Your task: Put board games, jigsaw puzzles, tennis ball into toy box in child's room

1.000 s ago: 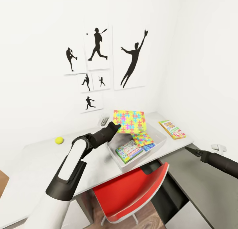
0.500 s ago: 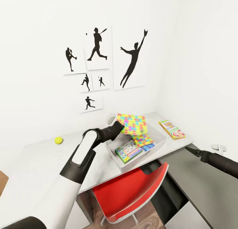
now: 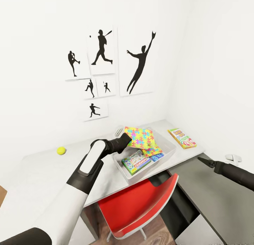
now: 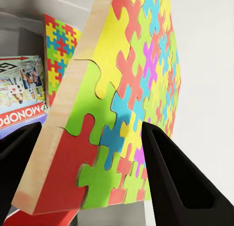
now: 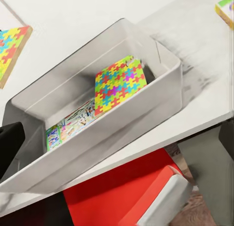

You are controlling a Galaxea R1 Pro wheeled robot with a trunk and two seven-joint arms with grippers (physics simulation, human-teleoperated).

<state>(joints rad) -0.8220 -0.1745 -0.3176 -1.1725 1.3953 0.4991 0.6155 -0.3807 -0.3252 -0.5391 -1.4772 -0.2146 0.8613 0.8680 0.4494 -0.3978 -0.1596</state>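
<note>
the left gripper [image 3: 124,138] grasps a jigsaw puzzle [image 3: 142,137] between its two fingers [image 4: 178,179], holding it tilted over the far end of the toy box [image 3: 168,156], which sits on the table [image 3: 38,171]. inside the box lie a second jigsaw sheet [image 5: 118,83], the monopoly game box [image 3: 135,162] and a blue box [image 3: 157,156] beside it. the yellow-green-red game box [image 3: 182,138] lies on the table beyond the toy box, the tennis ball [image 3: 61,150] rests well apart from the box on the other side, and the right gripper [image 3: 205,162] hangs over the dark grey section, though i cannot tell whether it is released or clenched.

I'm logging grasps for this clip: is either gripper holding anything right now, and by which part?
The left gripper holds a jigsaw puzzle by one edge, fingers on both faces, above the toy box. The right gripper holds nothing.
</note>
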